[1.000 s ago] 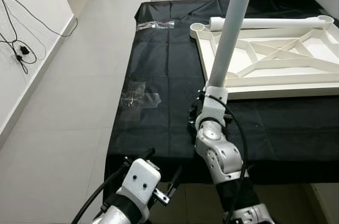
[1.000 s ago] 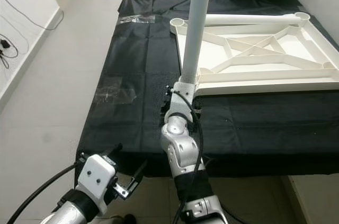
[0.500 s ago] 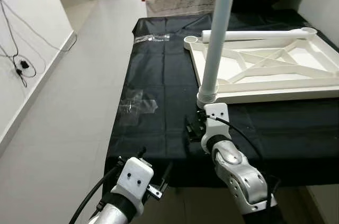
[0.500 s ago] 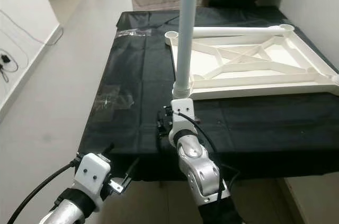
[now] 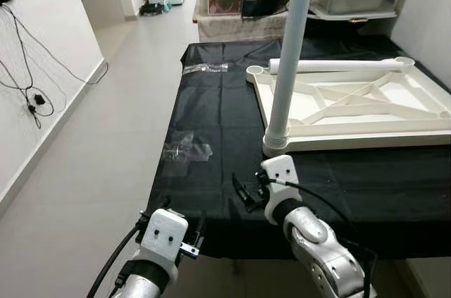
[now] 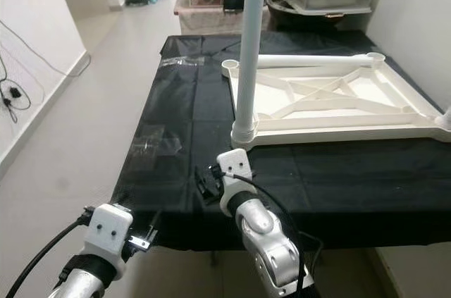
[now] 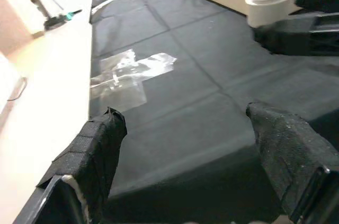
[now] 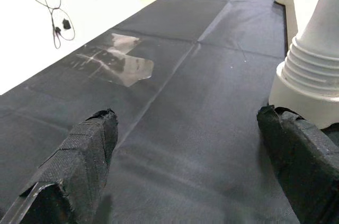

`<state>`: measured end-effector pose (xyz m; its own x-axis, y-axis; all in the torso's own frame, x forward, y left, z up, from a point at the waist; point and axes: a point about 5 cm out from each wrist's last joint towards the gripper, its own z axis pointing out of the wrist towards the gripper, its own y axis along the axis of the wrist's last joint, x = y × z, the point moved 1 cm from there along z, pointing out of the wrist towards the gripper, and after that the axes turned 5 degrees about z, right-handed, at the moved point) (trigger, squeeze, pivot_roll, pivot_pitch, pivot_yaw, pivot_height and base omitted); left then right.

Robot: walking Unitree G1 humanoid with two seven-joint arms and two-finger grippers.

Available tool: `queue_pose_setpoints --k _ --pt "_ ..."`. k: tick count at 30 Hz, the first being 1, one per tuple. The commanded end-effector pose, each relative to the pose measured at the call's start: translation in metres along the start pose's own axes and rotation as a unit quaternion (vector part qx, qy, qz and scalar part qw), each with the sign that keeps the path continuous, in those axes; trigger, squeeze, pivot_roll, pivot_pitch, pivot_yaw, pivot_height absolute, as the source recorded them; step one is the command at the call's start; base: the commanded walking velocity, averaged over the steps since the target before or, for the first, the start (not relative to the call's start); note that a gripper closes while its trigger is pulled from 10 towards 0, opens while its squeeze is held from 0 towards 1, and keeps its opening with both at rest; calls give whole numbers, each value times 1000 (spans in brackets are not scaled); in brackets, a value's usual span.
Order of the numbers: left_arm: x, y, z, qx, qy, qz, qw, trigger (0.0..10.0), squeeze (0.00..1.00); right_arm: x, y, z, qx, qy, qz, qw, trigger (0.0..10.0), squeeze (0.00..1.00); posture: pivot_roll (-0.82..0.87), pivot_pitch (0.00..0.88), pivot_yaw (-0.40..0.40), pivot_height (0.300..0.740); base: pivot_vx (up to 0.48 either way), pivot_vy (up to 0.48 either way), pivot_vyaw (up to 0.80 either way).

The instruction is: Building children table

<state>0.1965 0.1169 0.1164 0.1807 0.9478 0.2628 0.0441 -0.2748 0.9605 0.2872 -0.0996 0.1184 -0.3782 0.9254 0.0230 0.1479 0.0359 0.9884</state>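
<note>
One table leg (image 5: 287, 58) stands upright in the corner socket of the upturned white tabletop (image 6: 338, 97) just beyond the spread, empty right gripper (image 5: 246, 191), which should regrip low and keep it plumb while the left gripper (image 7: 190, 144), also spread, hangs at the cloth's edge.

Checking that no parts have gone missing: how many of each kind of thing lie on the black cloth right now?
White table top, upside down: 1
White legs: 2, one standing in the near corner socket, one lying along the far edge
Clear tape patches: 2, one near, one far
Total: 5
</note>
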Motion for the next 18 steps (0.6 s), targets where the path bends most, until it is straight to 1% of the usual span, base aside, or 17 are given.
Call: queue_pose_setpoints --k 1,3,4,5,8,11,13,16,18 --pt "2 -8 -1 15 12 9 1000 10000 0 4 -7 -1 10 16 -1 1000 10000 0 62 38 34 740 0 -322 0" --pt "3 -10 0 19 18 7 1000 10000 0 4 -7 -1 9 24 -3 1000 10000 0 60 31 30 740 0 -322 0" --pt "4 -12 0 25 21 -1 999 10000 0 3 -7 -1 4 31 -7 999 10000 0 60 31 30 740 0 -322 0" --pt "3 -14 1 30 21 -8 999 10000 0 3 -6 -1 -2 39 -7 999 10000 0 59 24 26 740 0 0 0" --pt "6 -15 1 38 39 -18 998 10000 0 5 -7 -1 -15 62 16 998 10000 0 59 24 26 740 0 0 0" --pt "7 -15 1 36 47 -13 998 10000 0 8 -5 -2 -25 74 15 997 10000 0 49 15 26 740 0 0 0" --pt "8 -15 0 39 53 -26 997 10000 0 14 -5 -5 -28 87 17 996 10000 0 49 15 26 740 0 0 0" --pt "8 -16 0 40 56 -26 997 10000 0 15 -7 -5 -25 87 24 996 10000 0 44 11 26 740 0 0 0" --pt "6 -15 2 36 55 -18 998 10000 0 12 -9 -3 -25 81 28 996 10000 0 33 14 15 740 0 0 0"
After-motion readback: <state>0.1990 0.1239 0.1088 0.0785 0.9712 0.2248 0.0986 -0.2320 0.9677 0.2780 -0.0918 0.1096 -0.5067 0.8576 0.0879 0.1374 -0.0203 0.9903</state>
